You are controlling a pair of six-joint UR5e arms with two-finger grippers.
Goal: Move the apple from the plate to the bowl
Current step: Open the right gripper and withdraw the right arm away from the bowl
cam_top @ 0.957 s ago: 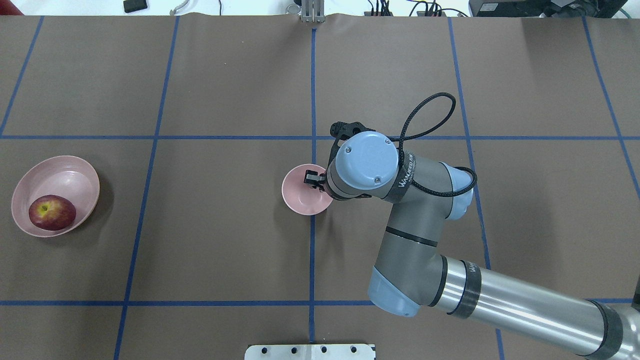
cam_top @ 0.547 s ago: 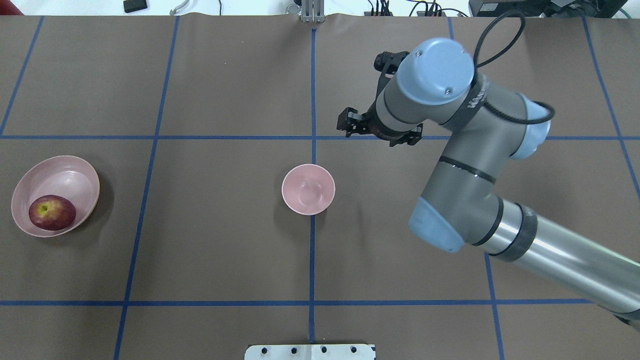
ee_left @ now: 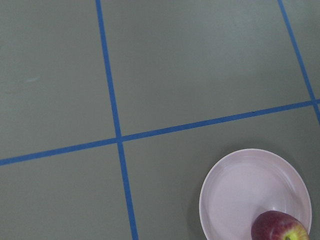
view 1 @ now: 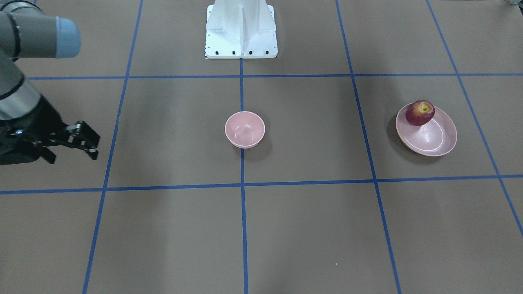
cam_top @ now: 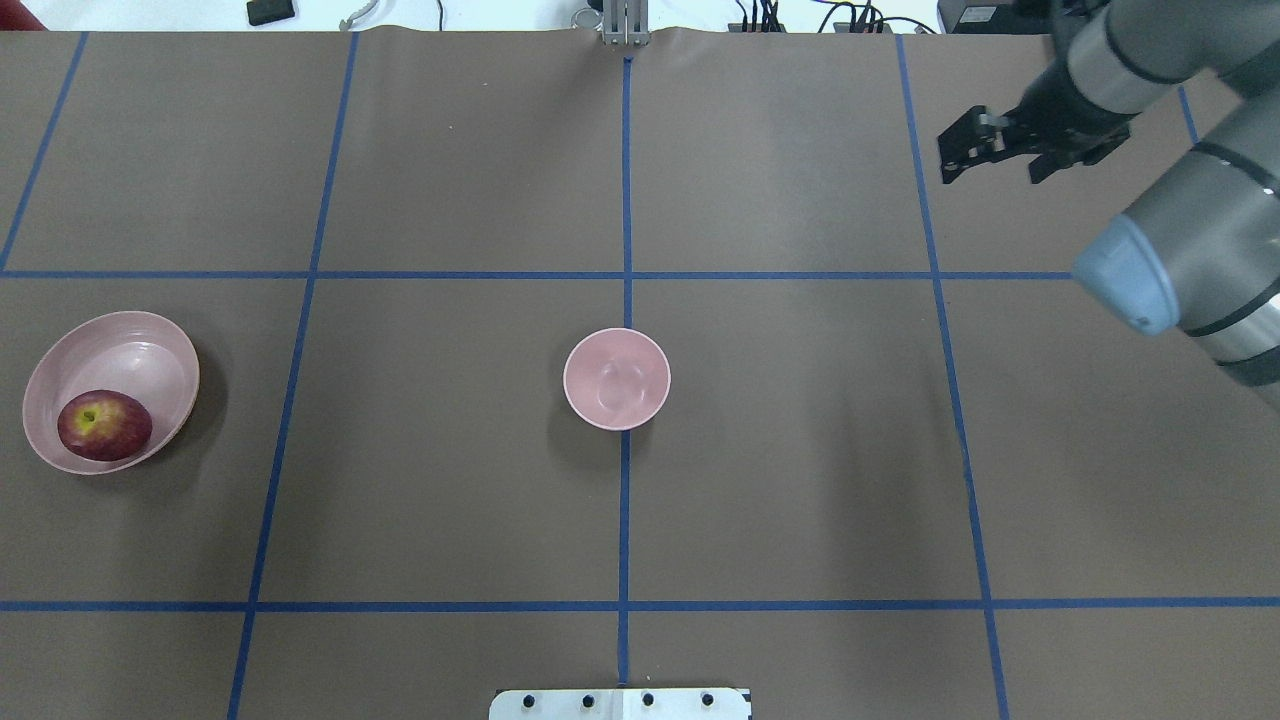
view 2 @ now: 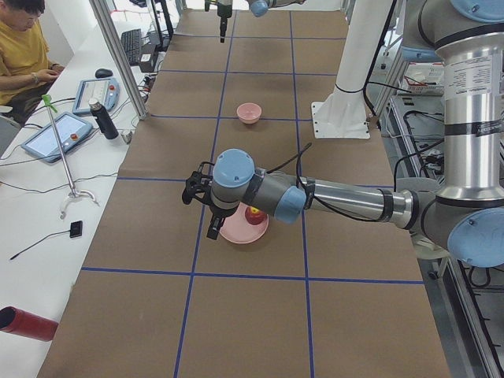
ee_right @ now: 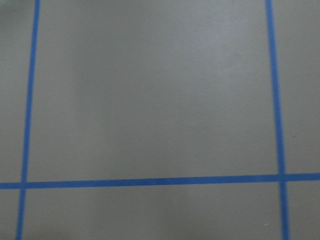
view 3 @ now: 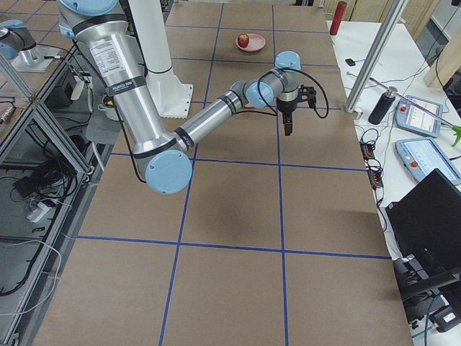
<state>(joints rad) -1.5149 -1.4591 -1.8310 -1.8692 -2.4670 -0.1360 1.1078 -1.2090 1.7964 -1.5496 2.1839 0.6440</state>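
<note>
resting at the 7 o'clock side of the plate [cam_top: 135, 355], the apple [cam_top: 104, 425] is untouched. the bowl [cam_top: 592, 362] stands well apart, at 3 o'clock of it. right gripper [cam_top: 950, 152] hangs at 2 o'clock of the bowl, jaws wide, empty. left gripper [view 2: 201, 209] is near the plate; its jaws are wide open.

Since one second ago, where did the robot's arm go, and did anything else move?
The right gripper left the bowl and swung away to the table's far right, open and empty. The bowl, the apple and the plate stayed where they were, with the apple still on the plate.
</note>
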